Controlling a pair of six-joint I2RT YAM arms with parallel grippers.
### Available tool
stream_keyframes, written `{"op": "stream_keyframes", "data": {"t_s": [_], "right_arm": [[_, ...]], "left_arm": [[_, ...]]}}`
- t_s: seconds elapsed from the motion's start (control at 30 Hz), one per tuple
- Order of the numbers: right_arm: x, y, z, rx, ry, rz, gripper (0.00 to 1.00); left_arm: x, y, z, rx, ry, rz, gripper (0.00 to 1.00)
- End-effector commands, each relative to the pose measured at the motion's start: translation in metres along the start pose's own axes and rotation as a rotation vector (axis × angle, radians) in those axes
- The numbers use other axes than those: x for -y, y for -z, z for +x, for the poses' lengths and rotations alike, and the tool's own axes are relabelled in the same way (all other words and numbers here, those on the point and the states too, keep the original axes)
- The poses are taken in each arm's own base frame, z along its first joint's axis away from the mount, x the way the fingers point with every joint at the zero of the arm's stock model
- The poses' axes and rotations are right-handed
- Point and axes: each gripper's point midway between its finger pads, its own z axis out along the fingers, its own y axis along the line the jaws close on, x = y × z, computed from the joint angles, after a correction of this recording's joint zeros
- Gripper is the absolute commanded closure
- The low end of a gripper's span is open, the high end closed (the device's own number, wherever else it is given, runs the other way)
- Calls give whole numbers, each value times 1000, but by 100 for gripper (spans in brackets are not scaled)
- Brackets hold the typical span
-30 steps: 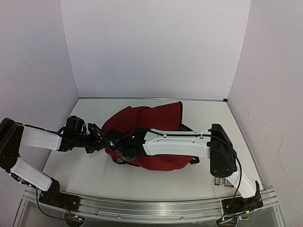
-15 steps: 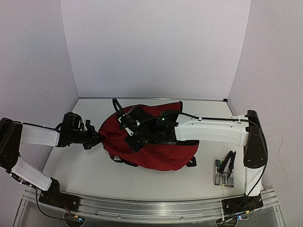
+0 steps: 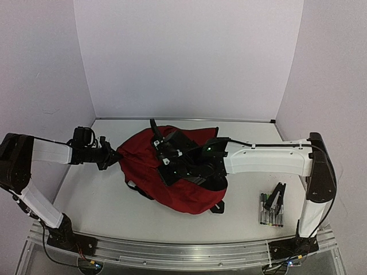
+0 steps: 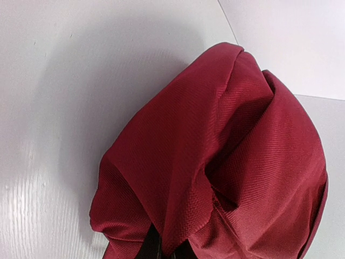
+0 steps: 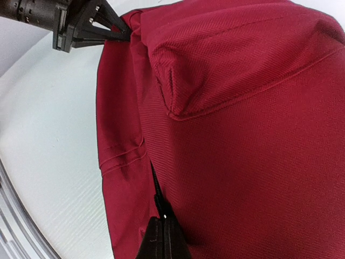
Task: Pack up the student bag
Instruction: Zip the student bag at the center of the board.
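Closest to me, the metal rail (image 3: 183,249) carries both arm bases at the near edge of the white table (image 3: 92,200). Just beyond it on the right lies a row of markers (image 3: 268,215) with a black clip (image 3: 278,196) resting across them, well apart from the work. The dark-red bag (image 3: 192,192) sits in the middle of the table as a slumped heap, with black straps showing at its near edge. My left arm reaches in from the left side, and the left gripper (image 3: 116,157) is clenched on a bunched fold of red fabric at the bag's left end. Both wrist cameras show the cloth gathered right at its tips. My right arm stretches from the right across the top of the bag. The right gripper (image 5: 163,221) has its jaws pressed together on a thin black strip running along a seam in the fabric. I cannot tell whether that strip is a zip pull or a cord. Further back, a black part of the right gripper stands up over the bag's far side. Behind it the table meets the plain pale wall (image 3: 189,57).
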Motion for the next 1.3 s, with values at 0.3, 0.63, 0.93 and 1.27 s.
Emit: {"op": "stream_keyframes", "data": {"t_s": [0.3, 0.63, 0.93, 1.27], "right_arm": [[9, 28, -9, 97, -294, -31, 100], [-6, 30, -4, 142, -385, -109, 100], [-10, 29, -25, 229, -382, -133, 100], [-20, 20, -31, 243, -365, -166, 100]], "left_arm": [[50, -26, -172, 303, -269, 41, 100], [78, -26, -207, 319, -358, 1, 63], [88, 8, -99, 242, -284, -45, 23], [95, 8, 39, 61, -220, -51, 19]]}}
